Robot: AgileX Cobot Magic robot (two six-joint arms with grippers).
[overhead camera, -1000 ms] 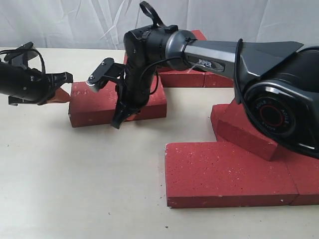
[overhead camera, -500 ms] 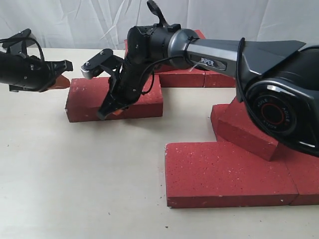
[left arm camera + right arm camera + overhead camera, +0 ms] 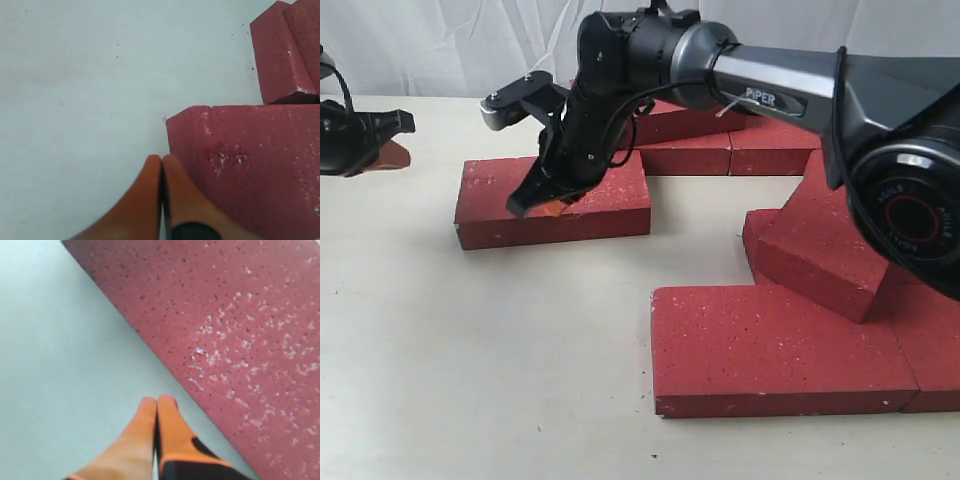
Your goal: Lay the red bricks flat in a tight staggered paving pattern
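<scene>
A loose red brick (image 3: 590,205) lies flat at the left centre of the table. My right gripper (image 3: 533,205) is shut and empty, with its orange tips by the middle of that brick's front edge. In the right wrist view the right gripper (image 3: 158,402) sits just off the long edge of the brick (image 3: 240,325). My left gripper (image 3: 398,156) is shut and empty at the far left, apart from the brick's end. In the left wrist view the left gripper (image 3: 162,160) lies beside a brick corner (image 3: 250,165).
More bricks lie in a back row (image 3: 695,156), partly behind the right arm. One brick (image 3: 810,262) leans tilted at the right. A large flat brick (image 3: 770,350) fills the front right, with another (image 3: 932,350) against it. Bare table (image 3: 470,370) spreads at the front left.
The right gripper moved left along the loose brick, which shifted slightly left and back. The left gripper drew away to the left from the brick's end.
</scene>
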